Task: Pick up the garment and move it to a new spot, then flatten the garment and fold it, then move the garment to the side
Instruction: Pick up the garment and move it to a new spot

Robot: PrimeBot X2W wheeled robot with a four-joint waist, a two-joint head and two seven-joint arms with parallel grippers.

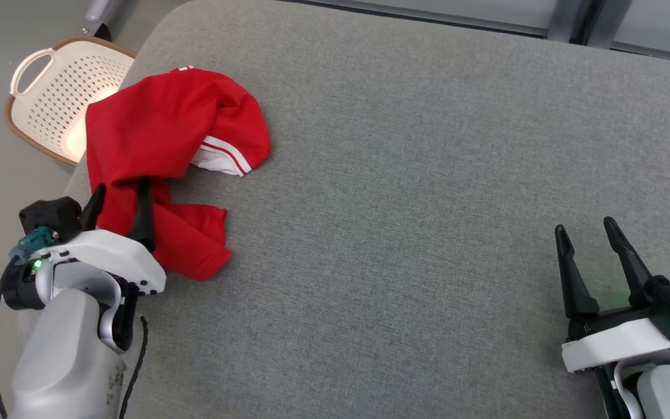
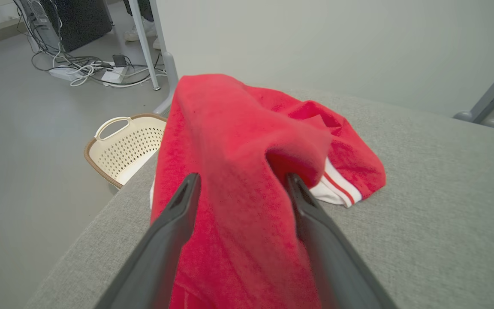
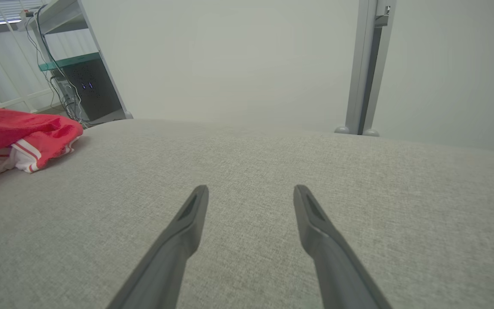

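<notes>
Garment (image 1: 160, 128): red cloth, soft knit, matt, slightly fuzzy up close in the left wrist view. Striped trim (image 1: 221, 157): white ribbed cloth with red bands. Table (image 1: 428, 174) top: grey woven fabric cover, matt, coarse visible weave. Basket (image 1: 50, 99) off the table's far left corner: cream plastic, smooth, perforated, brown rim. Left gripper (image 1: 123, 185) and right gripper (image 1: 584, 226): fingers (image 1: 570, 273) dark, matt, smooth, look like plastic; housings (image 1: 108, 250) white glossy plastic; forearm (image 1: 67, 349) pale grey smooth shell, satin. Frame posts (image 3: 365, 64): grey painted metal, smooth. Floor (image 2: 15, 193): grey, smooth, dull sheen.
</notes>
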